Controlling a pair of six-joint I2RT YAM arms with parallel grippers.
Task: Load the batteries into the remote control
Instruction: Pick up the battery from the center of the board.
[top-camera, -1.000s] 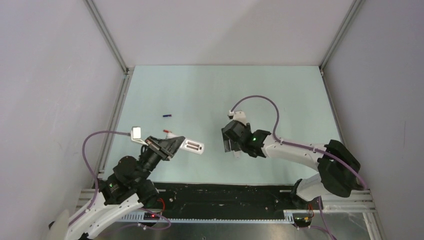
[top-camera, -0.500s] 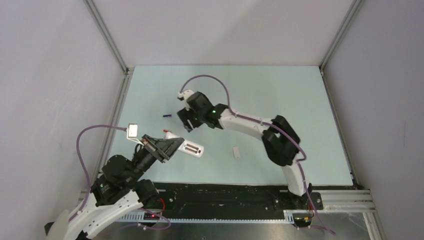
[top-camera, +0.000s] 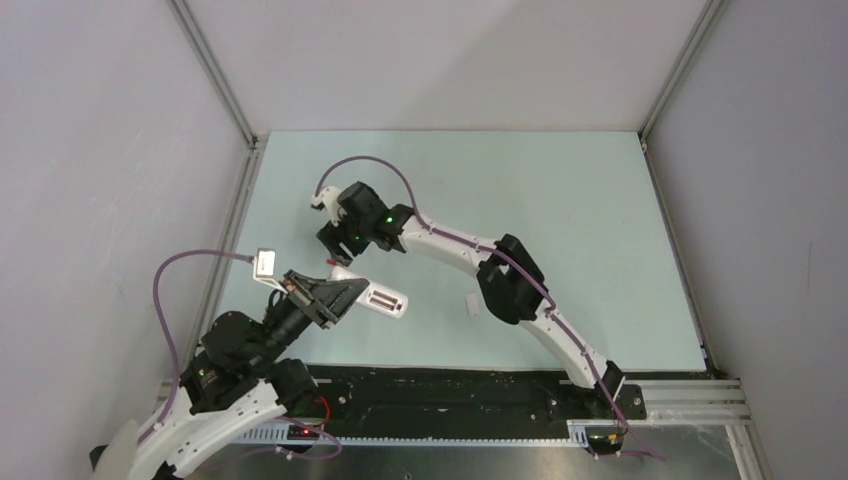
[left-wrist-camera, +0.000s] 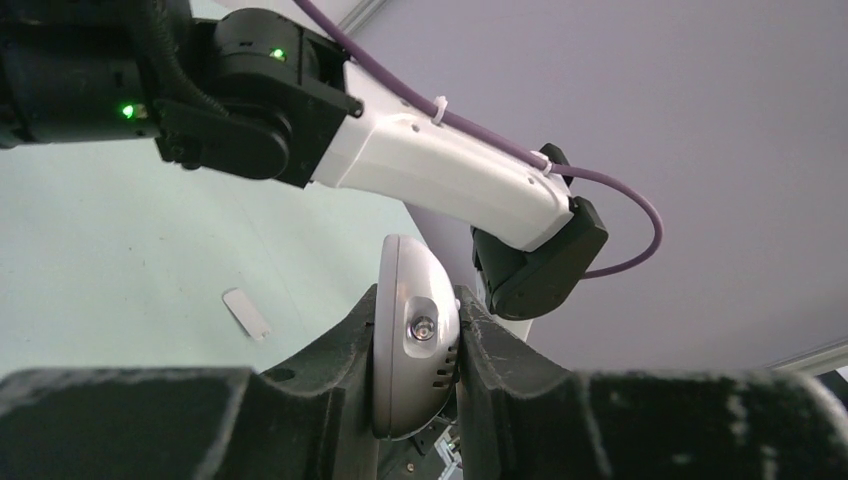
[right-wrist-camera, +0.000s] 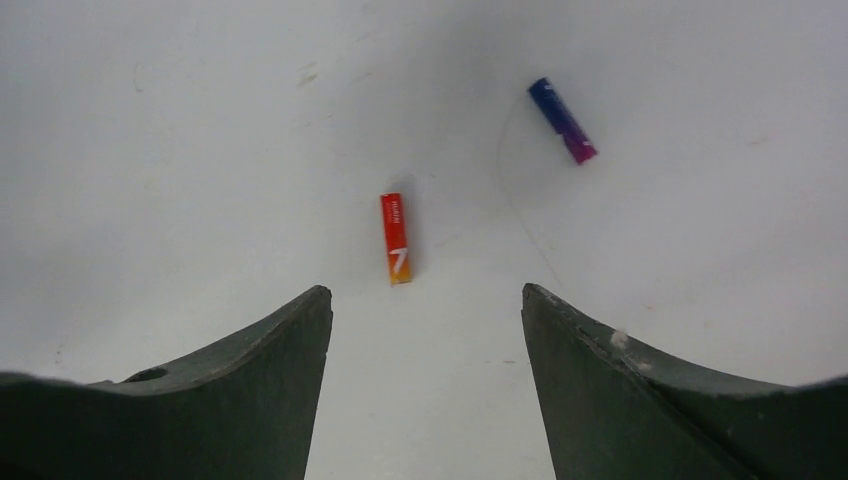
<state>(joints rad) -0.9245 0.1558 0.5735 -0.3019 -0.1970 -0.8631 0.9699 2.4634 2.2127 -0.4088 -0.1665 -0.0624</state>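
My left gripper is shut on the white remote control and holds it above the mat; in the left wrist view the remote sits edge-on between both fingers. My right gripper is open and empty, hovering over the batteries at the mat's left. In the right wrist view the red-orange battery lies just ahead of the open fingertips, and the dark blue battery lies further off to the right. From above only a bit of the red battery shows; the blue one is hidden by the right wrist.
The small white cover plate lies on the pale green mat to the right of the remote; it also shows in the left wrist view. The right arm stretches across the middle. Grey walls and metal rails bound the mat.
My right arm has swung left from near the cover plate to above the batteries, covering the blue one from above. My left gripper still holds the remote in about the same place.
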